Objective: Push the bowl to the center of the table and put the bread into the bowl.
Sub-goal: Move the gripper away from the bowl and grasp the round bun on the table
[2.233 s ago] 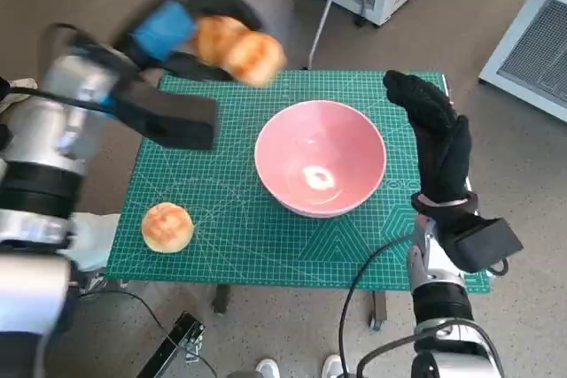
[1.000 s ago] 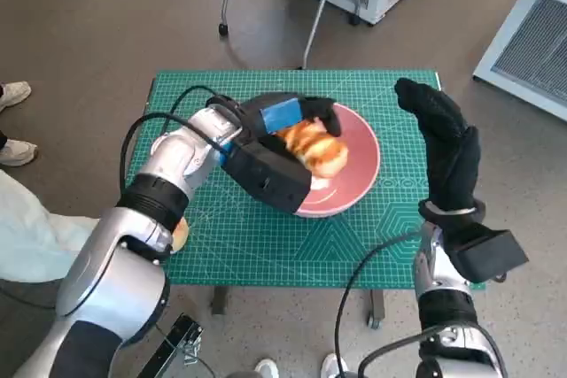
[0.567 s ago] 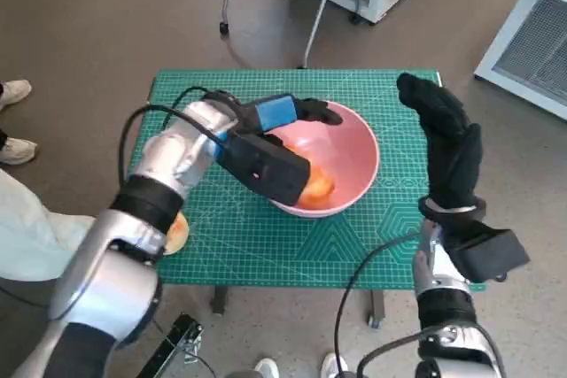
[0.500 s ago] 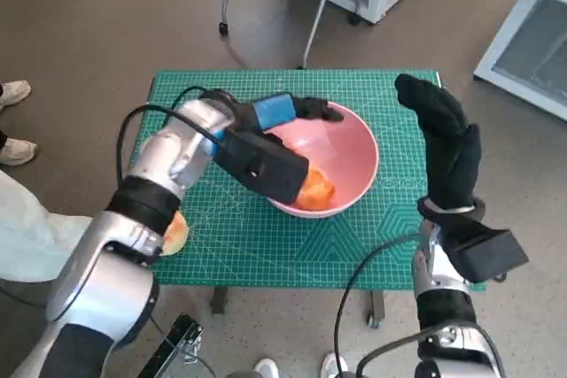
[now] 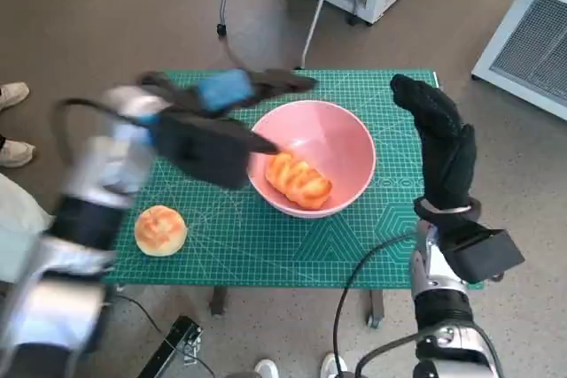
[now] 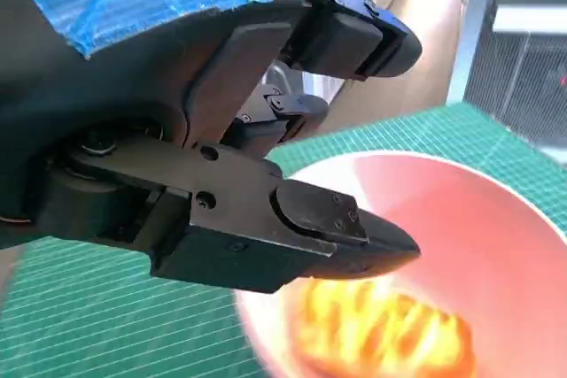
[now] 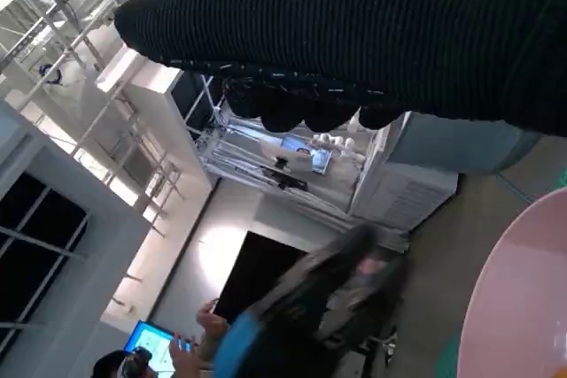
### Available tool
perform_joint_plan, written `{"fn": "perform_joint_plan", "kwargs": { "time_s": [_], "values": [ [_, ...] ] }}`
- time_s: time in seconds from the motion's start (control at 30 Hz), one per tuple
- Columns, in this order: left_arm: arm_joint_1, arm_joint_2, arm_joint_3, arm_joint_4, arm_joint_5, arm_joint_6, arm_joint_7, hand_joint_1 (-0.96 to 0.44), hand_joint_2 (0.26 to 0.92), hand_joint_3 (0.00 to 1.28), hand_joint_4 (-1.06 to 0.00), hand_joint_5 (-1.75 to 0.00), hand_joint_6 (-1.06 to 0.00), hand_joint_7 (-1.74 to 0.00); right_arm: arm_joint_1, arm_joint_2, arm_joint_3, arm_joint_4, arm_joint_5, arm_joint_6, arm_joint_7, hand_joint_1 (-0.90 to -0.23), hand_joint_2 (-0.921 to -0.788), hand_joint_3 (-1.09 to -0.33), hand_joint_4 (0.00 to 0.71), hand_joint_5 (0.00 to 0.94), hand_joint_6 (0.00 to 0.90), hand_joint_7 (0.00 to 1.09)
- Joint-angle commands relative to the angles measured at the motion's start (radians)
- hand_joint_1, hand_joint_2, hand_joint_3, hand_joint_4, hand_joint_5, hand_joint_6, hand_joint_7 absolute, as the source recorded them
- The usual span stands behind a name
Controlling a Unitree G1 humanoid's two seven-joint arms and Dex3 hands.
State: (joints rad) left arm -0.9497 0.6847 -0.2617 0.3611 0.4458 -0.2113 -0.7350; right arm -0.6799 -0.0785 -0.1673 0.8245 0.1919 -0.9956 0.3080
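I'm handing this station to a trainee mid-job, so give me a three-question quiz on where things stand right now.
1. True or false: the braided bread lies inside the pink bowl.
2. Where is the round bun? A) in the bowl B) on the green mat, outside the bowl C) in the left hand
3. Fill in: the right hand holds ____.

Key: 1 true; 2 B; 3 nothing, it stands upright beside the bowl with nothing in it.
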Motion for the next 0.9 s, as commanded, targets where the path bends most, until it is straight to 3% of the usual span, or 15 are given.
{"fn": "perform_joint_plan", "kwargs": {
  "time_s": [0.03,0.47,0.67,0.9],
  "values": [
    [0.107,0.132,0.095,-0.174,-0.063,0.039,-0.076,-0.03,0.857,0.00,-0.19,-0.01,-0.36,-0.05,0.024,0.007,0.007,0.001,0.005,0.017,0.009,-0.583,-0.921,-0.771,0.391,0.009,0.066,0.74],
    [0.478,0.379,0.328,-0.478,-0.122,0.177,-0.179,0.06,0.851,0.00,-0.21,-0.01,-0.37,-0.03,0.018,0.016,0.010,-0.012,0.041,0.054,0.040,-0.562,-0.921,-0.783,0.388,0.006,0.049,0.76],
    [0.626,0.414,0.402,-0.534,-0.134,0.191,-0.178,0.05,0.845,0.00,-0.20,0.00,-0.36,-0.02,0.013,0.012,0.011,-0.009,0.049,0.061,0.056,-0.549,-0.921,-0.787,0.388,0.006,0.043,0.77],
    [0.724,0.412,0.426,-0.546,-0.148,0.172,-0.164,0.05,0.836,0.00,-0.20,0.00,-0.36,-0.01,0.003,0.008,0.008,-0.008,0.062,0.080,0.080,-0.548,-0.921,-0.791,0.387,0.004,0.034,0.78]
  ]
}}
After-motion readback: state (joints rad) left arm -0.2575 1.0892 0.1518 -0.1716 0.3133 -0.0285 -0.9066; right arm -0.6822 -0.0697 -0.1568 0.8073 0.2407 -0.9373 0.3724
